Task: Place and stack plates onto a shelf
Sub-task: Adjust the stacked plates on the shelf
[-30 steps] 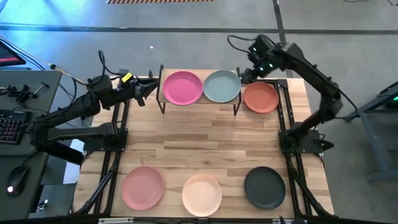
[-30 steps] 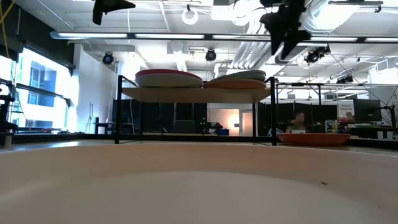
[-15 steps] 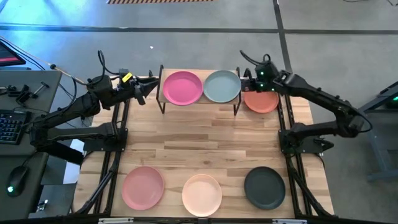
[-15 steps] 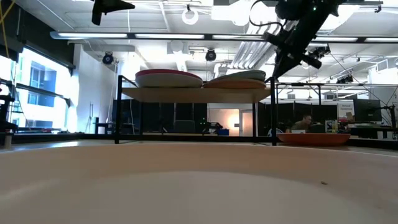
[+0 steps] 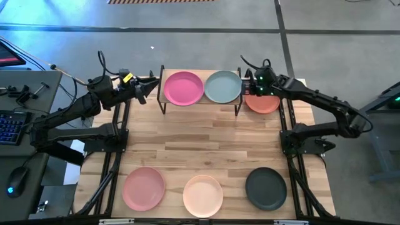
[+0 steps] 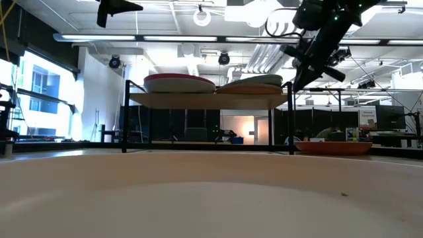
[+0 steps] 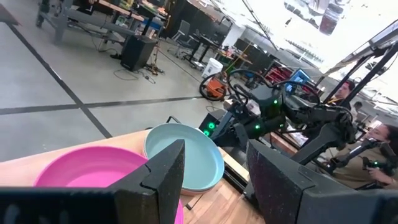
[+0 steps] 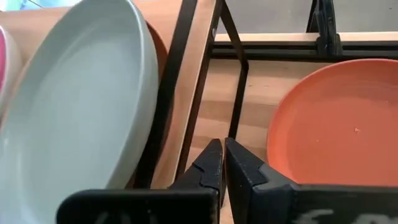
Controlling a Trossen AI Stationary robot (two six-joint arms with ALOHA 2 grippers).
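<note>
Two plates sit side by side on the small wood-topped shelf at the far edge of the table: a hot pink plate on its left half and a grey-teal plate on its right, the latter resting on another plate whose brownish edge shows beneath it in the right wrist view. An orange plate lies on the tabletop just beside the shelf's right legs. Along the near edge of the table, well apart from the shelf, lie a dusty pink plate, a cream-peach plate and a black plate, left to right.

The right gripper hangs between the shelf's right end and the orange plate, above the plate's rim; its dark fingers are pressed together with nothing between them. The left gripper waits off the shelf's left end, level with the hot pink plate, its fingers standing apart and empty.

In the room beyond the table, the left wrist view catches a person seated at a desk.
</note>
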